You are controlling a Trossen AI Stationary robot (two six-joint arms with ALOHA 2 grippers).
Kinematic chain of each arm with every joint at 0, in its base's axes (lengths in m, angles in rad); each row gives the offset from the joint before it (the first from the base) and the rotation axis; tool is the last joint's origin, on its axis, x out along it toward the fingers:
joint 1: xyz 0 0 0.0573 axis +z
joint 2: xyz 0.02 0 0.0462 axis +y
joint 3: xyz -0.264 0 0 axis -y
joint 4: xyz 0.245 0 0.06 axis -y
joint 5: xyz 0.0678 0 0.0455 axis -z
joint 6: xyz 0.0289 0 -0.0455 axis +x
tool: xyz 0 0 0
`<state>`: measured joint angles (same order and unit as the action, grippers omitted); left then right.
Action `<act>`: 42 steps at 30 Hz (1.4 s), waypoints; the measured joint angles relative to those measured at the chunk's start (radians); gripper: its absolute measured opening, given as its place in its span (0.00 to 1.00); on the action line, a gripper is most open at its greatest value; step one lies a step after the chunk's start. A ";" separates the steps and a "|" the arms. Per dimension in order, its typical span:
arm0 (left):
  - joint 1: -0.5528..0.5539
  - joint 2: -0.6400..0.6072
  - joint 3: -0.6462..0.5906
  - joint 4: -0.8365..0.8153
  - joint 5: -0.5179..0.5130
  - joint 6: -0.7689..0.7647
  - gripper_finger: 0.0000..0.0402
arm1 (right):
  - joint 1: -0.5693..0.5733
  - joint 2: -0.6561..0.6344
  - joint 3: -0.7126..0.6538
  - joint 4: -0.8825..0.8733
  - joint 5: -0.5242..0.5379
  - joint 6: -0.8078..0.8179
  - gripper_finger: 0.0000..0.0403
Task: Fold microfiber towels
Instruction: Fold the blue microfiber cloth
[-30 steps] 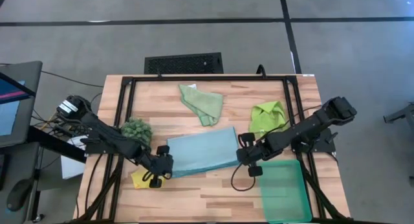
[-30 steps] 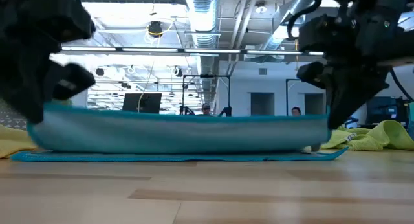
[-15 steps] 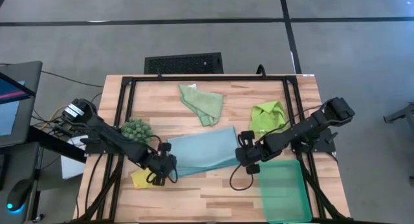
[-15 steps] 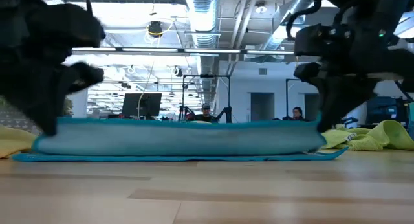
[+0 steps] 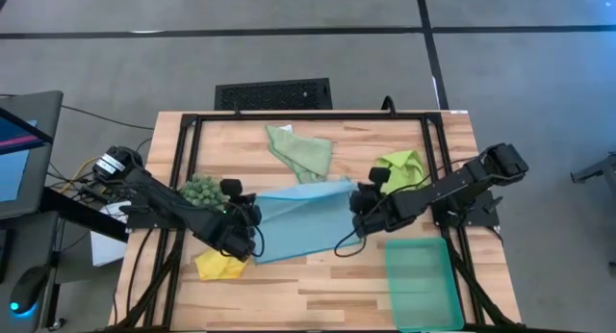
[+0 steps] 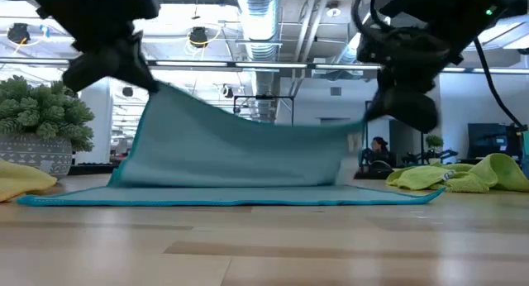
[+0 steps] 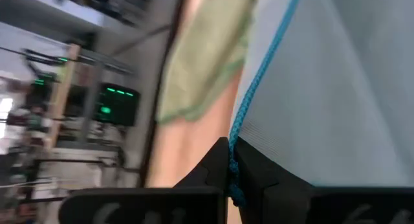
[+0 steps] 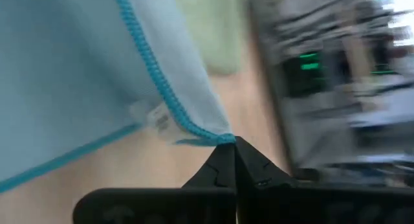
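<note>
The light blue towel lies mid-table with its near part flat on the wood and its far edge lifted. My left gripper is shut on its left corner and my right gripper on its right corner. In the low view the raised edge sags between the two grippers. The pale sage green towel lies crumpled at the far middle. The lime green one sits by my right arm, and the yellow one lies near my left arm. My left gripper pinches the blue towel's stitched edge at its left corner between two fingers, slanting down from the table's left. That corner is held high, and the cloth slopes down from it to the table. My right gripper pinches the towel's right corner, next to its white label, between the fingertips, slanting down from the table's right. The corner is lifted clear, and the cloth hangs from it to the part on the table.
A dark green fuzzy clump stands just beyond my left arm. A teal plastic tray lies at the near right corner. Black frame rails run along the table's far and side edges. Bare wood shows along the near edge.
Both grippers have risen and gone toward the table's far edge, turning at the wrist and keeping their hold. The blue towel's far edge has come up higher and over toward the far side, sagging in the middle, while its near part has stayed flat on the table.
</note>
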<state>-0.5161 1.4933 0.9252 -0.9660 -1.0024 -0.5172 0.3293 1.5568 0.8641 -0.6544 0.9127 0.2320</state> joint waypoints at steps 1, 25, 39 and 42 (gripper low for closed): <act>-0.003 0.001 -0.008 0.009 0.032 -0.001 0.00 | 0.002 0.001 -0.003 0.010 -0.062 -0.001 0.01; 0.365 0.025 -0.039 -0.275 -0.481 -0.209 0.00 | -0.334 0.001 0.009 0.378 0.071 -0.313 0.01; 0.230 0.025 -0.159 -0.120 -0.065 -0.130 0.00 | -0.296 0.002 -0.074 0.422 -0.392 -0.346 0.02; 0.165 0.025 -0.192 0.027 0.133 -0.046 0.00 | -0.240 0.002 -0.095 0.421 -0.469 -0.345 0.02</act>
<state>-0.3514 1.5185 0.7335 -0.9387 -0.8689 -0.5633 0.0888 1.5589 0.7693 -0.2336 0.4440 -0.1128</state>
